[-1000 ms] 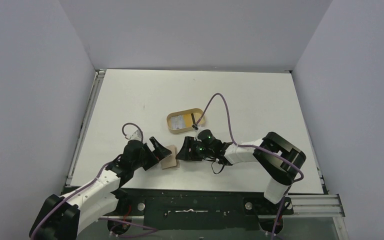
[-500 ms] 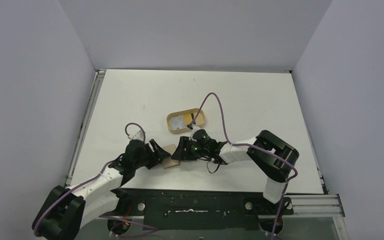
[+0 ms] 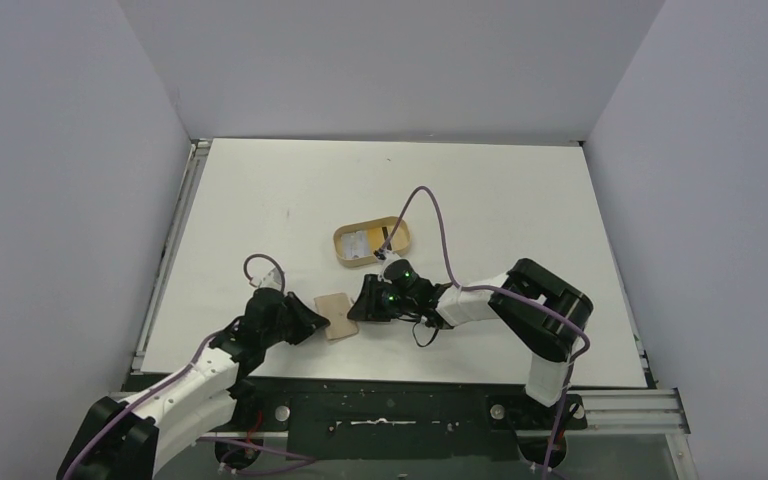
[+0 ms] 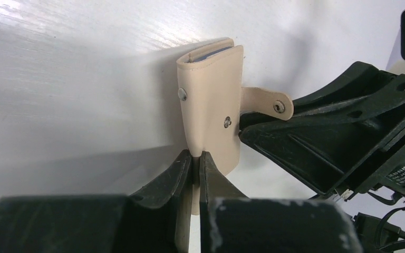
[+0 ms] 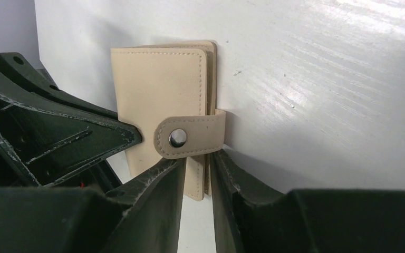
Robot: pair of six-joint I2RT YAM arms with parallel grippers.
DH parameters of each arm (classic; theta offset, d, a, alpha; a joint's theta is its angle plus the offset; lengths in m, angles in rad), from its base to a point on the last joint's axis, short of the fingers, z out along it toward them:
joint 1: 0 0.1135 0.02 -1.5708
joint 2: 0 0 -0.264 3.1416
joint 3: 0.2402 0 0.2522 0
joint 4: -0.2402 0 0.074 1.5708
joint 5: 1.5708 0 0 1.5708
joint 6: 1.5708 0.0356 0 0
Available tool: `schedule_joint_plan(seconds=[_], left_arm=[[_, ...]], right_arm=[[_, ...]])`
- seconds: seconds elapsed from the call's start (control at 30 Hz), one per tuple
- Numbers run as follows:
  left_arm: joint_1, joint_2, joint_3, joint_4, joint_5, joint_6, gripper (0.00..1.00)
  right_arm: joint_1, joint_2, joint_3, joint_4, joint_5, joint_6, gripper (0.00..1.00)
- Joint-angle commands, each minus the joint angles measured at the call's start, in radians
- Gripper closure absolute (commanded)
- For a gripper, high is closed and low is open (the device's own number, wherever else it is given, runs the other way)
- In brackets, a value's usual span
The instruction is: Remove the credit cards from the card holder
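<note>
The tan card holder lies flat on the white table between both grippers. My left gripper is shut on its near edge; a thin bluish edge of the credit cards peeks out at its far end. From the opposite side my right gripper has its fingers pressed on the holder just under the strap tab with its snap button. In the top view the left gripper and right gripper face each other across the holder.
An oval tan tray with a raised rim sits just behind the right gripper, a pale card lying in it. The right arm's purple cable loops above the tray. The table's near edge runs close in front of both grippers.
My left gripper has gone from wide open to shut on the holder's edge and pulled slightly toward me. The right gripper has narrowed onto the other side.
</note>
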Motion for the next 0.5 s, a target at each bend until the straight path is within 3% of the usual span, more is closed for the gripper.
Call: schedule_joint_plan(seconds=[0.0, 0.07, 0.17, 0.27, 0.47], left_arm=[[0.000, -0.044, -0.008, 0.019, 0.006, -0.002, 1.00], [0.001, -0.045, -0.014, 0.029, 0.011, 0.005, 1.00], [0.001, -0.027, -0.014, 0.032, 0.014, 0.011, 1.00], [0.002, -0.008, -0.011, 0.037, 0.016, 0.011, 1.00], [0.002, 0.008, 0.021, -0.022, 0.000, 0.017, 1.00]], right_arm=[[0.013, 0.003, 0.021, 0.061, -0.002, 0.002, 0.72], [0.013, -0.011, 0.017, 0.048, 0.000, -0.002, 0.61], [0.014, -0.058, 0.005, -0.001, 0.034, -0.026, 0.55], [0.014, -0.121, 0.008, -0.083, 0.084, -0.074, 0.56], [0.030, -0.248, 0.043, -0.263, 0.218, -0.191, 0.66]])
